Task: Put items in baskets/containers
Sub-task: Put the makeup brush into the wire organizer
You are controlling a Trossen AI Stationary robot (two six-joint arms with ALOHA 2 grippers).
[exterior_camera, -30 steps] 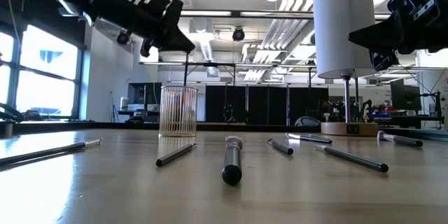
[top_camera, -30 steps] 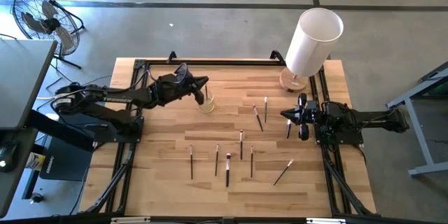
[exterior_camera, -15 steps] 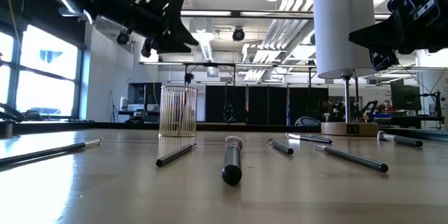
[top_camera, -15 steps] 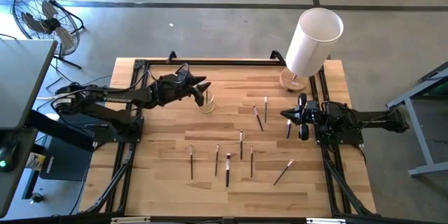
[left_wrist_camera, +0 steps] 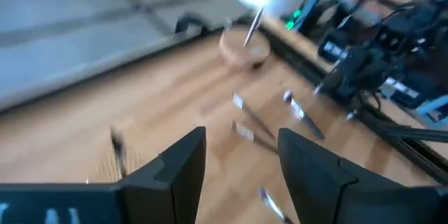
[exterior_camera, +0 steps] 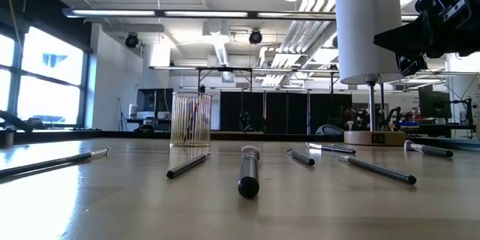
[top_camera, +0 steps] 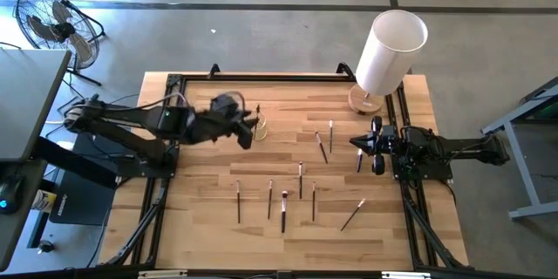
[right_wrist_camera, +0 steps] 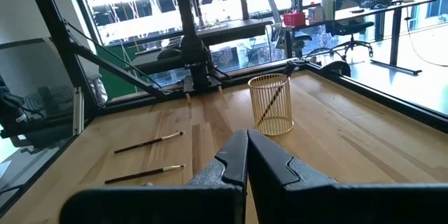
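Nearest brushes (top_camera: 283,210) lie loose in a row mid-table: thin, light, rigid, likely to roll, so pinch mid-handle. Farther back, cup (top_camera: 257,127) holds one brush, looks tippable. Left gripper (top_camera: 248,131) open, empty, beside the cup; right gripper (right_wrist_camera: 246,155) closed, empty, parked at right edge.

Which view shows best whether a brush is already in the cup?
The right wrist view: the cup stands unobstructed with one brush leaning inside. The low view shows the cup with a faint stick in it. The high view has it half hidden beside the left gripper.
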